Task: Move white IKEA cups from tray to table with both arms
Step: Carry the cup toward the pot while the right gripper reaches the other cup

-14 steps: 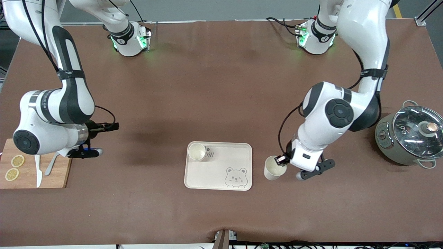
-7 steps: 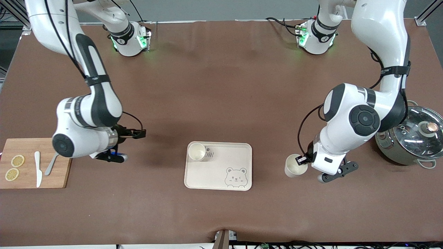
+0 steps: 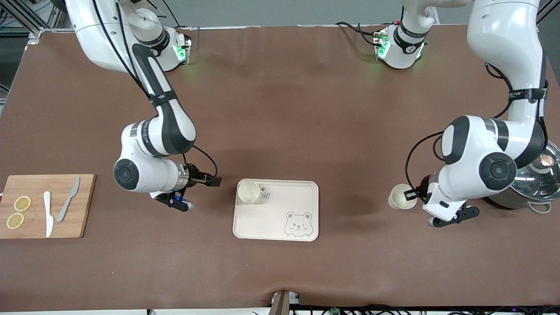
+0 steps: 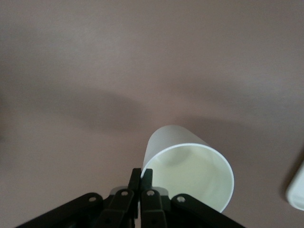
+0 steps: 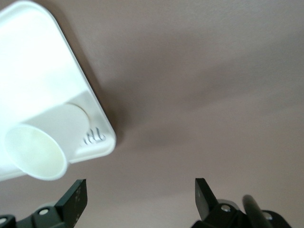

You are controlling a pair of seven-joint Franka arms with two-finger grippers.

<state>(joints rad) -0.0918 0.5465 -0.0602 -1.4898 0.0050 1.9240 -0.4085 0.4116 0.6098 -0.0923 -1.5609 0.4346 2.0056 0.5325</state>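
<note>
Surface: brown table (image 3: 280, 109).
Tray (image 3: 280, 227): centre frame, bear drawing, one white cup (image 3: 248, 191) inside.
Left gripper (image 3: 413, 195): mid-right, clamped on second cup's (image 3: 399, 197) rim.
Right gripper (image 3: 214, 180): fingers spread, beside tray.

Count, front view: 2 white cups — one (image 3: 248, 191) on the tray, one (image 3: 400, 197) in the left gripper (image 3: 413, 195). 1 cream bear tray (image 3: 280, 227). 1 wooden board (image 3: 83, 205) w/ 2 lemon slices (image 3: 22, 203) (image 3: 15, 220), 2 knives — white (image 3: 47, 213), grey (image 3: 68, 204). 1 pot w/ glass lid (image 3: 540, 179). 2 arms, 2 grippers; the right gripper (image 3: 214, 180) holds nothing.
</note>
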